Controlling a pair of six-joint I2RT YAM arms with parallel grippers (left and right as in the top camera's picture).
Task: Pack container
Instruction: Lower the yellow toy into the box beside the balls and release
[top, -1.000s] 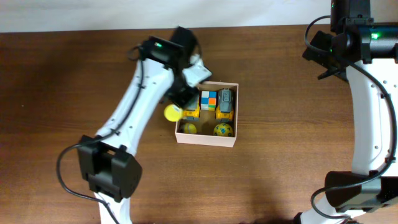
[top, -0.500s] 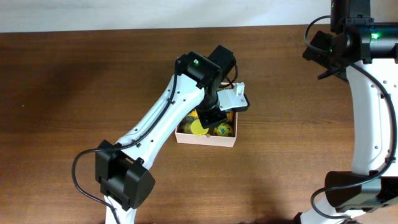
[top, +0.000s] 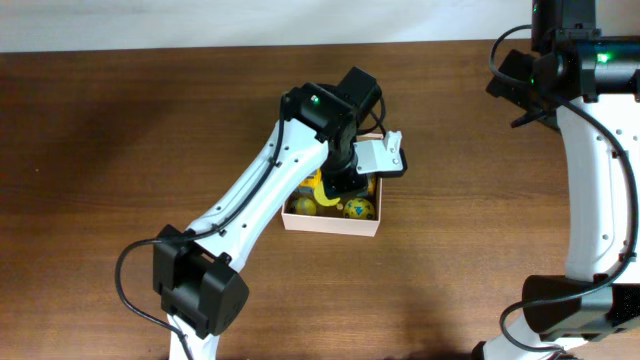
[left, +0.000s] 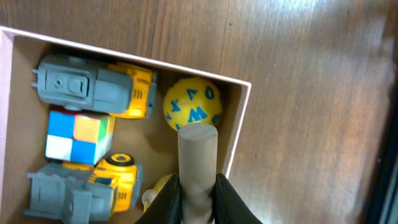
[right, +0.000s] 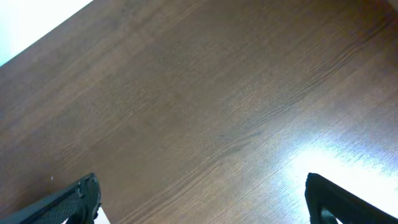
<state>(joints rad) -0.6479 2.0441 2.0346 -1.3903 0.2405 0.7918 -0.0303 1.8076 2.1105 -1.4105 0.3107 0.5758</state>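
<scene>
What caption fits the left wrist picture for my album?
Left gripper holds a wooden peg over the container of toy trucks, a colour cube and a yellow ball.

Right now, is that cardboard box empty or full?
Partly full: the container holds a grey-and-yellow truck, a second truck, a colour cube and a yellow ball.

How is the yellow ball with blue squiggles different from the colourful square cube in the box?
The yellow ball with blue marks is round; the multicoloured puzzle cube has flat sides. The ball is mostly yellow; the cube shows blue, white, orange and green squares. The ball sits in a corner; the cube lies between two grey-and-yellow toy trucks. Both rest inside the shallow cardboard box.
</scene>
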